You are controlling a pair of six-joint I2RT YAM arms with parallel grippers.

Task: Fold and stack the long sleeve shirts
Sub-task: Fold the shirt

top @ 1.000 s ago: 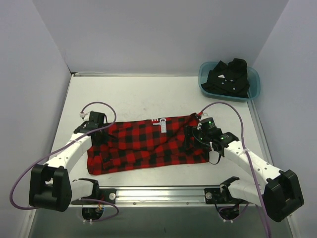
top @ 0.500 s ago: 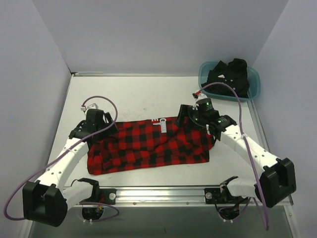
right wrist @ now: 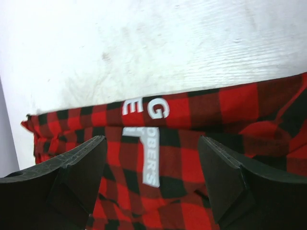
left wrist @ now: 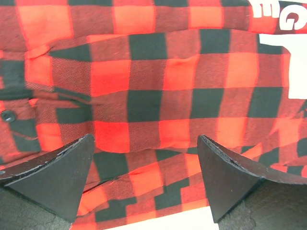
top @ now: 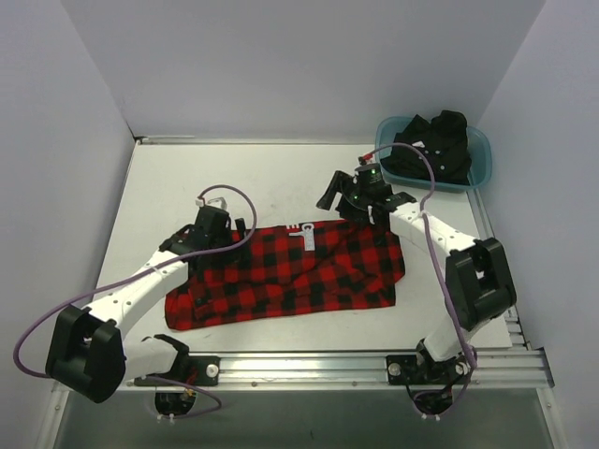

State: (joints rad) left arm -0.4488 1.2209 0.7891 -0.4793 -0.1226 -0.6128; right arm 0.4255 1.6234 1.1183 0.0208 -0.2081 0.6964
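Observation:
The red-and-black check shirt (top: 290, 271) lies folded into a long flat band across the middle of the table. Its white label (right wrist: 148, 158) faces up near the far edge. My left gripper (top: 240, 228) hovers open over the shirt's far left part. In the left wrist view only check cloth (left wrist: 144, 96) lies below its gripper (left wrist: 146, 167), with nothing between the fingers. My right gripper (top: 331, 196) hangs open just beyond the shirt's far edge, and it (right wrist: 152, 165) holds nothing. The black shirt (top: 432, 148) lies crumpled in the tub.
The teal plastic tub (top: 479, 161) stands at the back right corner, close to the right arm's wrist. White walls close in the table on three sides. A metal rail (top: 309, 360) runs along the near edge. Bare tabletop (right wrist: 144, 48) lies behind the shirt.
The left gripper has opened and moved right along the shirt's far edge. The right gripper has left the shirt's right end and moved toward the back, its jaws narrowing slightly.

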